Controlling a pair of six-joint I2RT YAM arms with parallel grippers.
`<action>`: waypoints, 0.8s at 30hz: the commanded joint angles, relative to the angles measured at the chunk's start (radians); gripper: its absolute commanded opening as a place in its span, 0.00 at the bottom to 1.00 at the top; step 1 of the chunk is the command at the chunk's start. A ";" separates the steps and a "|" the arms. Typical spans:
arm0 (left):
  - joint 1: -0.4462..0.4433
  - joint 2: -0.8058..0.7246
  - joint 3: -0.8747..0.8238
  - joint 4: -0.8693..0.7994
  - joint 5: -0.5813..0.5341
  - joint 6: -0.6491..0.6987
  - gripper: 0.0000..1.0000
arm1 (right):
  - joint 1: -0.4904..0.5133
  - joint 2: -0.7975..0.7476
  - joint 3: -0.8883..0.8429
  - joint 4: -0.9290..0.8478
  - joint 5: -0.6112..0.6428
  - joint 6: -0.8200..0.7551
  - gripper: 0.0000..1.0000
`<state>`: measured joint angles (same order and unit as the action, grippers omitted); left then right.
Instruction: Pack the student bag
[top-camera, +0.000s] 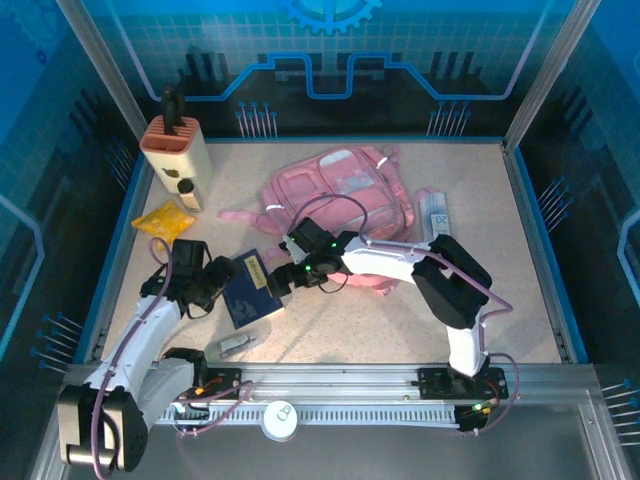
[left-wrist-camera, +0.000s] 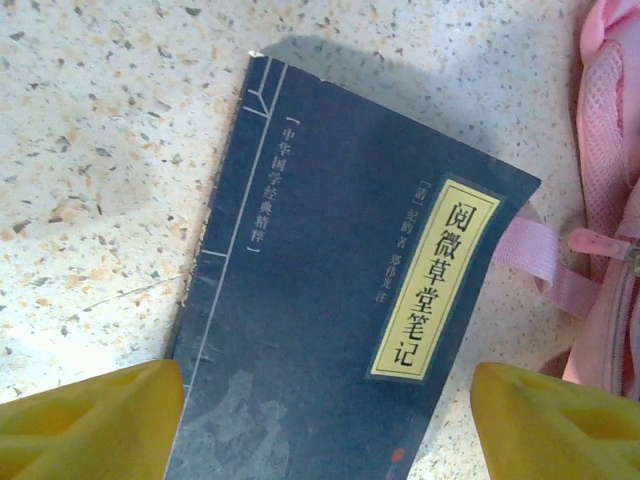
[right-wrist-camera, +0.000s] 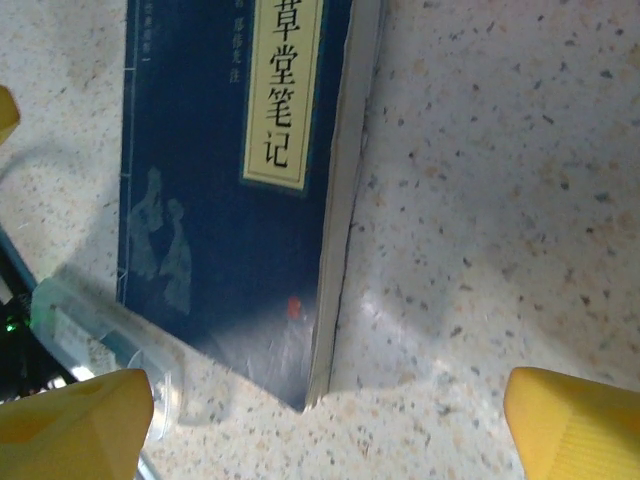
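Observation:
The student bag (top-camera: 335, 190) is a pink backpack lying at the back middle of the table; its mesh side (left-wrist-camera: 605, 190) and a pink strap (left-wrist-camera: 535, 262) show in the left wrist view. A dark blue book (top-camera: 252, 292) with a yellow title label lies flat in front of it. My left gripper (top-camera: 222, 283) (left-wrist-camera: 325, 425) is open, its yellow fingertips (left-wrist-camera: 90, 420) on either side of the book (left-wrist-camera: 330, 330). From the right, my right gripper (top-camera: 276, 282) (right-wrist-camera: 325, 430) is open over the book's corner (right-wrist-camera: 215, 170), holding nothing.
A yellow packet (top-camera: 165, 218) and a beige holder (top-camera: 178, 158) stand at the back left. A small box (top-camera: 437, 213) lies right of the bag. A clear plastic tube (top-camera: 235, 343) (right-wrist-camera: 95, 320) lies by the book's near corner. Raised walls edge the table.

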<state>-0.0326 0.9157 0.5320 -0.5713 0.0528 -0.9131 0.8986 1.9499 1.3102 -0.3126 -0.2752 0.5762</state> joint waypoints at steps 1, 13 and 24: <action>0.024 0.009 -0.023 -0.018 -0.012 0.023 0.77 | 0.015 0.045 0.052 -0.032 0.024 0.019 0.90; 0.040 0.115 -0.095 0.143 0.085 -0.002 0.73 | 0.019 0.173 0.162 -0.068 -0.006 0.025 0.77; 0.039 0.169 -0.121 0.232 0.181 -0.006 0.66 | 0.060 0.245 0.250 -0.088 -0.042 0.015 0.62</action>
<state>-0.0025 1.0851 0.4320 -0.3729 0.1806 -0.9165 0.9127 2.1437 1.5253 -0.4107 -0.2703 0.5983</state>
